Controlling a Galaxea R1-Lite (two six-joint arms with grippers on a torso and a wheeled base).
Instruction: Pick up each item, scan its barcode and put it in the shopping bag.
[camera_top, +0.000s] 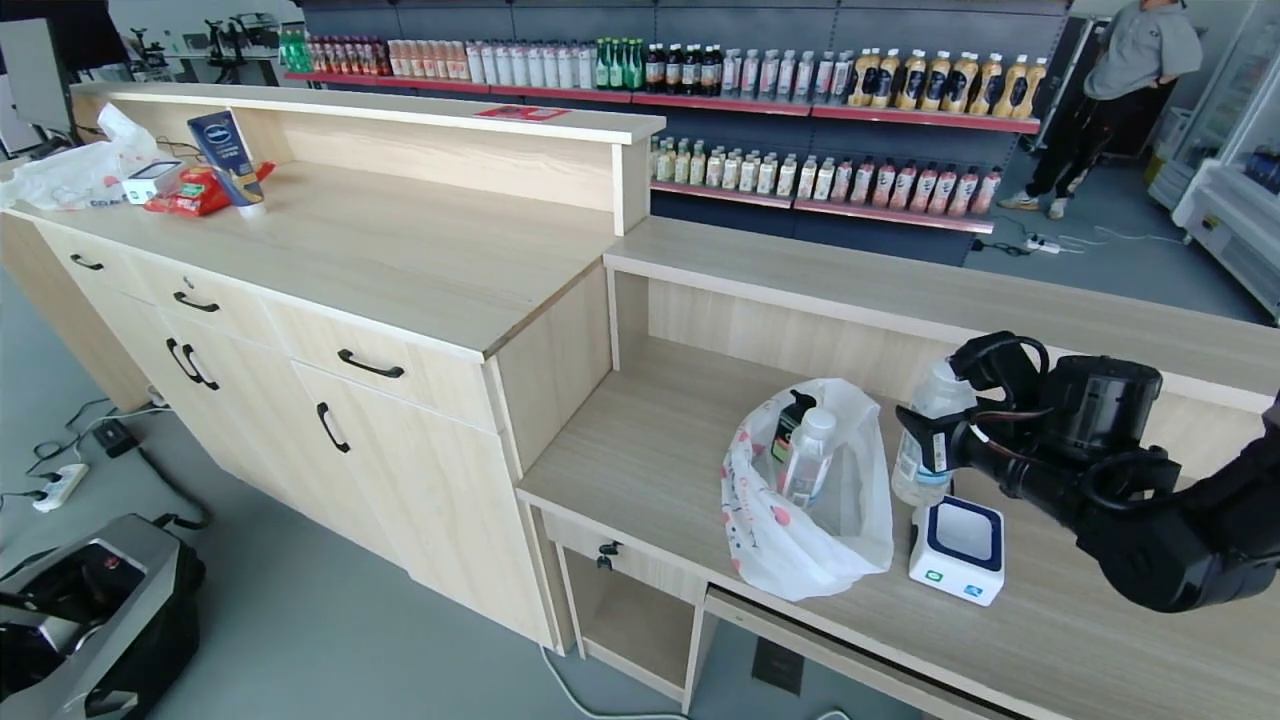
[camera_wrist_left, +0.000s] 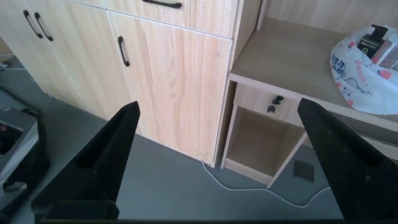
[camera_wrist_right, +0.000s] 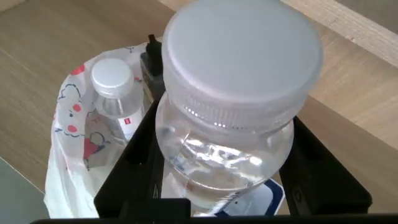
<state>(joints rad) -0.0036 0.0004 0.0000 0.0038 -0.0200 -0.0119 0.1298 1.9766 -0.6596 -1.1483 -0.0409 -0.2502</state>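
My right gripper (camera_top: 935, 440) is shut on a clear water bottle (camera_top: 928, 430) with a white cap, held upright just above the white and blue barcode scanner (camera_top: 957, 548) on the low counter. In the right wrist view the bottle (camera_wrist_right: 227, 124) sits between the black fingers (camera_wrist_right: 134, 168). The white shopping bag (camera_top: 800, 500) stands open left of the scanner, with a clear bottle (camera_top: 806, 455) and a dark pump bottle (camera_top: 790, 420) inside. The bag (camera_wrist_right: 81, 143) lies left of the held bottle. My left gripper (camera_wrist_left: 217, 155) hangs open over the floor in front of the cabinet.
A tall counter (camera_top: 380, 250) with drawers rises to the left of the low counter (camera_top: 650, 440). At its far end lie a red packet (camera_top: 195, 190), a blue box (camera_top: 228, 150) and a white bag (camera_top: 70, 175). Shelves of drinks (camera_top: 800, 80) stand behind.
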